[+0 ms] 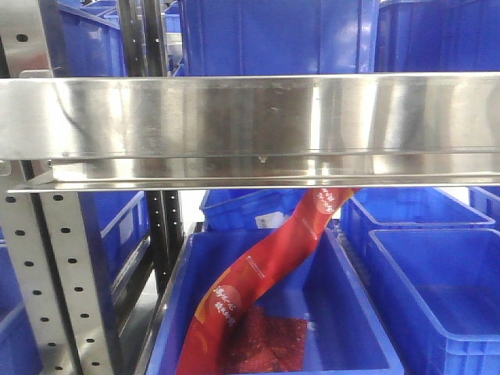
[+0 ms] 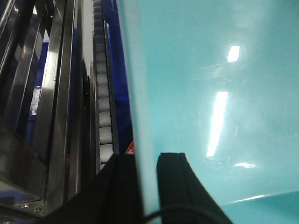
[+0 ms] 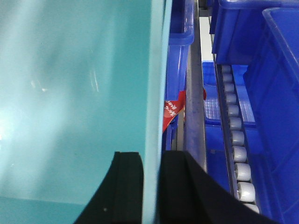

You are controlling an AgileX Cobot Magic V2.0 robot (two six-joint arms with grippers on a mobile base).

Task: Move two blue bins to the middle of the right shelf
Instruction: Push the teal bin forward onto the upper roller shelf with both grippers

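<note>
Left wrist view, left gripper [image 2: 148, 186]: jaws narrow and clamped on the thin side wall of a bin [image 2: 215, 93], one black finger on each face of the wall.
Right wrist view, right gripper [image 3: 150, 186]: jaws likewise pinched shut over the opposite wall of what I judge to be the same bin [image 3: 74, 93], one finger inside and one outside.
Held bin, look: smooth glossy plastic, reading pale teal this close to the wrist cameras, with ceiling lights mirrored on it; the wall edge is straight and thin.
Held bin, place: carried between both arms, close beside a roller track [image 2: 103, 107] and steel uprights of the rack; its exact height I cannot tell.
Front view: a steel shelf beam [image 1: 250, 125] fills the middle, with blue bins standing above it and below it.
Lower shelf: an open blue bin [image 1: 266, 312] holds a red packet [image 1: 266, 273] that leans up toward the beam.
Progress, as judged: one bin is in hand and not yet set down; placement on the right shelf's middle level is left, and whether this is the first or second bin cannot be told.
</note>
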